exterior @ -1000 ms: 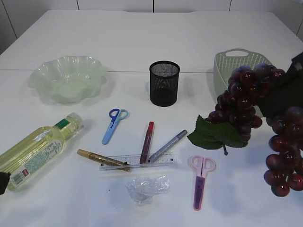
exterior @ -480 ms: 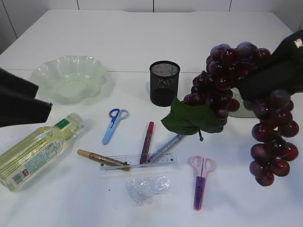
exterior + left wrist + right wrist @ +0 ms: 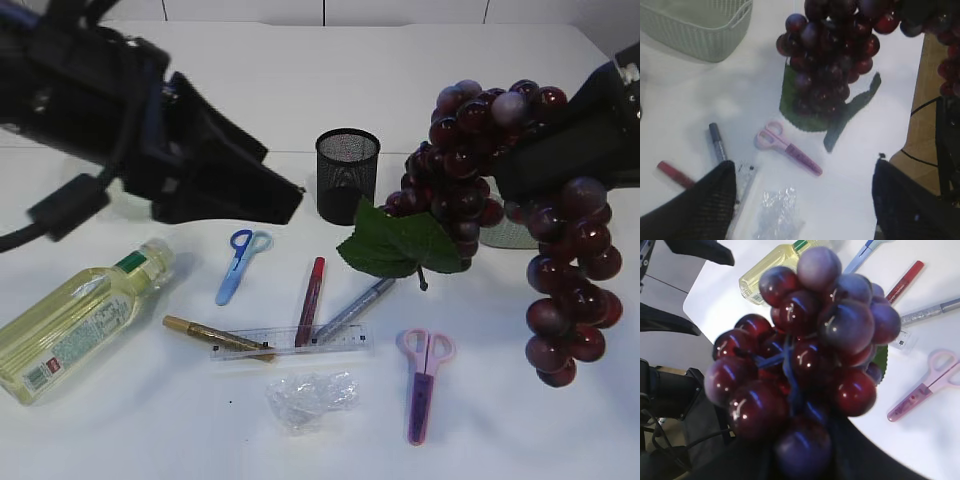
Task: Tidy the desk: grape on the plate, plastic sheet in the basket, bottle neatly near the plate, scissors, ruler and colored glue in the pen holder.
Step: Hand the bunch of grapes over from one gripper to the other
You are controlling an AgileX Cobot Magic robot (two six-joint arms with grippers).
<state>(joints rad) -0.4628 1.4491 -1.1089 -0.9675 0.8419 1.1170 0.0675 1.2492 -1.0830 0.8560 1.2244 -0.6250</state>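
Hanging clear of the white table [image 3: 500,440], the bunch of dark red artificial grapes with a green leaf [image 3: 470,180] sits at about 2 o'clock in the exterior view, clamped in the right gripper [image 3: 560,160]; the berries crowd the right wrist view, hiding the fingers themselves. The left gripper [image 3: 805,200] has its two black fingers [image 3: 710,200] well apart and empty, above the clutter; its arm fills 10 o'clock of the exterior view.

On the table:
- black mesh pen holder [image 3: 347,175], upright, 12 o'clock
- clear ruler [image 3: 290,342] at centre, with gold [image 3: 215,337], red [image 3: 311,300] and silver [image 3: 353,309] glue pens lying across it
- blue-handled scissors [image 3: 241,263], 10 o'clock of the ruler
- pink-handled scissors [image 3: 423,380], 4 o'clock
- crumpled clear plastic sheet [image 3: 310,398], 6 o'clock
- yellow-liquid plastic bottle [image 3: 80,320] on its side, 8 o'clock
- pale green basket [image 3: 695,27], mostly hidden behind the grapes
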